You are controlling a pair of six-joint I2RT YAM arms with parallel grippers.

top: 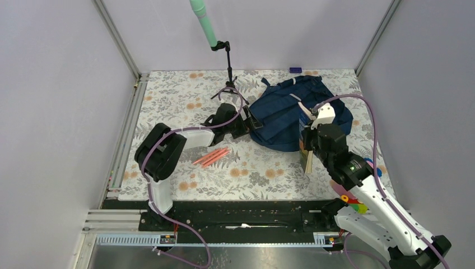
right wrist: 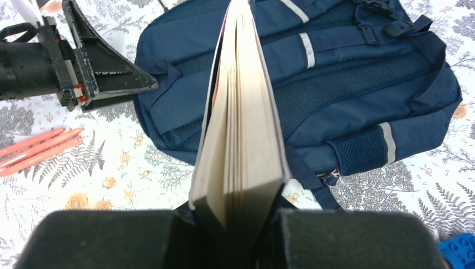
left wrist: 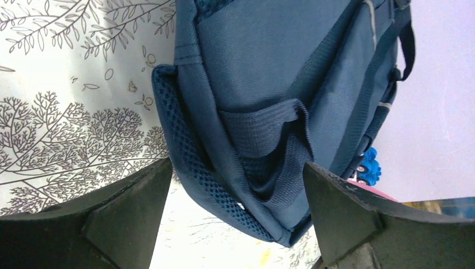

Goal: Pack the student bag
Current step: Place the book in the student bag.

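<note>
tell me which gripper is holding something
The right gripper: it is shut on the book. The left gripper is open and empty, at the student bag.

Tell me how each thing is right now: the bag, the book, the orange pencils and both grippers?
student bag: lying flat, strap side up.
book: closed, held up over the bag's edge.
orange pencils: lying together on the table, untouched.
left gripper: open, at the bag's corner.
right gripper: shut on the book.
</note>
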